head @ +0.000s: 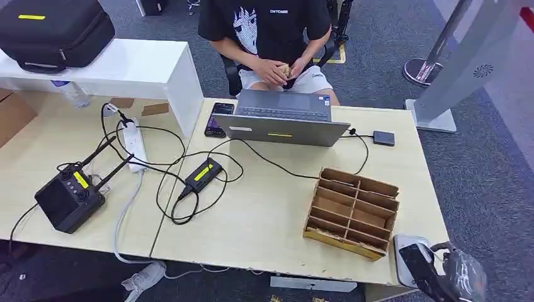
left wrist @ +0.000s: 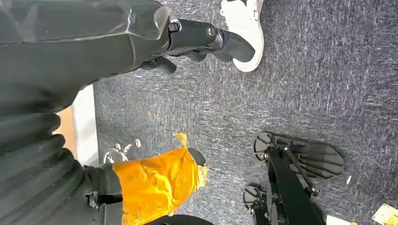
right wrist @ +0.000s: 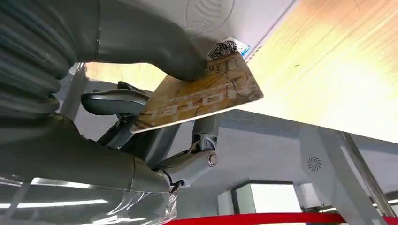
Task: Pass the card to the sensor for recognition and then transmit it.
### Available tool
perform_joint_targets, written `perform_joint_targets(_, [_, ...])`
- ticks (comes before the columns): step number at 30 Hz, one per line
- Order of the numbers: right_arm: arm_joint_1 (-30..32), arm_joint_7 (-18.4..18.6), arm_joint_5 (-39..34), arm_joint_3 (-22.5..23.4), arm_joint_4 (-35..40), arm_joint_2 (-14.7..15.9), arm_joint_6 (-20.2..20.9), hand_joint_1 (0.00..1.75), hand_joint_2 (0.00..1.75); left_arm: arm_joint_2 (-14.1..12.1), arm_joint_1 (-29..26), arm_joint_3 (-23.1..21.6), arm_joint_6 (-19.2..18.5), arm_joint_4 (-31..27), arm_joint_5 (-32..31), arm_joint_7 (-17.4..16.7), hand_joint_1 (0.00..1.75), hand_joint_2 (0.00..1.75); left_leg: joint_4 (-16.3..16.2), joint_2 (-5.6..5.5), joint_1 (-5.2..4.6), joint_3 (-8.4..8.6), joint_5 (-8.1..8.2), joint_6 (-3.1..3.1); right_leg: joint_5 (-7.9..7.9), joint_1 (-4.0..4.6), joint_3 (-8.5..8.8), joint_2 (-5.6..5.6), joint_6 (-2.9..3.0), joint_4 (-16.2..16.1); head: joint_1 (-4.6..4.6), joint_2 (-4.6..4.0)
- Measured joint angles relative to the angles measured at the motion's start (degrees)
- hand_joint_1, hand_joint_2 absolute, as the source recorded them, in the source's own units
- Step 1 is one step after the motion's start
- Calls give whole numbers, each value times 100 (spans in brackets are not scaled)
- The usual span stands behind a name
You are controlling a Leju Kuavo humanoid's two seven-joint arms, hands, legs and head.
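My right hand (head: 441,270) is at the table's near right corner, over a flat white sensor pad (head: 403,245). In the right wrist view the thumb and fingers of that hand (right wrist: 155,61) pinch a brown patterned card (right wrist: 202,96). The card is held flat, close to the sensor's white face (right wrist: 206,14), beside a small code sticker (right wrist: 230,47); I cannot tell whether card and sensor touch. My left hand (left wrist: 187,42) hangs beside my body above the grey carpet, holding nothing, its dark fingers well apart from the orange-wrapped thumb (left wrist: 155,183).
A wooden divided organizer (head: 352,211) lies just left of the sensor. An open laptop (head: 283,116), a phone (head: 217,118), cables, a power strip and a black device (head: 68,200) occupy the table. A person (head: 271,38) sits behind the laptop.
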State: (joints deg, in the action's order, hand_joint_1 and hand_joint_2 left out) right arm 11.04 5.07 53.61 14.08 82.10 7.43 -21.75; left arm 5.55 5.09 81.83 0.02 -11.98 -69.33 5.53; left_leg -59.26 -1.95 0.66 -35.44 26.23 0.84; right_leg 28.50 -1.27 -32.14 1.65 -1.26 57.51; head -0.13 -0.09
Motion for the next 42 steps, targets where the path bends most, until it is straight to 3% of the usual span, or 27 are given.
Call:
perform_joint_targets(3, [0,-2,155,-50,4,24,-307,175,175,2,0,0,9,0,2,0,0,175,0,0,0,0,0,0,0,0,1,0,0,0,2,0])
perform_joint_targets(8, [27,-347,37,-153,477,24,-1087,175,175,2,4,20,44,0,35,-9,0,175,0,1,-1,1,0,0,-1,-1,2,1,0,1,0,0])
perform_joint_targets(14, [-90,-592,40,-557,1509,146,-1460,175,175,4,4,46,48,0,33,-9,0,175,0,2,-1,0,0,0,0,0,1,2,0,1,2,0])
perform_joint_targets(19, [-429,-691,202,-1000,1923,269,-1425,175,175,4,-2,46,39,0,-50,-7,0,175,3,3,-1,-7,-1,0,-1,1,5,4,0,6,0,0])
perform_joint_targets(23, [-1726,-538,306,-1966,1712,431,-449,175,175,-2,55,28,-68,0,-234,-9,0,175,3,64,0,11,-9,6,-28,1,-12,61,13,8,-4,0])
perform_joint_targets(27, [-2733,-393,19,-2654,1300,549,-28,175,175,-7,79,-13,-103,0,-291,-9,0,175,2,11,1,1,-34,3,-31,1,-1,16,6,9,7,0])
perform_joint_targets(28, [-3014,-389,-272,-2816,1142,568,352,175,175,-15,68,-22,-126,0,-336,-9,0,175,3,16,1,-7,-35,4,-36,3,-1,20,5,14,-2,0])
perform_joint_targets(30, [-3848,-291,-1156,-3264,470,558,1564,175,175,-37,81,-89,-210,0,-452,0,0,175,3,33,1,-5,-39,9,-47,2,-12,40,12,17,-7,0])
perform_joint_targets(31, [-4319,-282,-1404,-3483,13,511,1922,175,175,-52,106,-125,-245,0,-499,0,0,175,2,35,1,-4,-45,3,-51,2,-16,41,9,17,7,0])
perform_joint_targets(36, [-6277,22,-1479,-4230,-2553,-70,2035,175,175,-98,121,-326,-341,0,-733,-11,0,175,1,9,5,-11,-67,8,-56,3,-20,20,10,22,-4,0])
perform_joint_targets(42, [-7177,129,-1329,-4679,-4392,-675,2041,175,175,-118,116,-492,-398,0,-809,-15,0,175,1,-8,7,-17,-65,11,-53,5,-20,2,12,22,0,0])
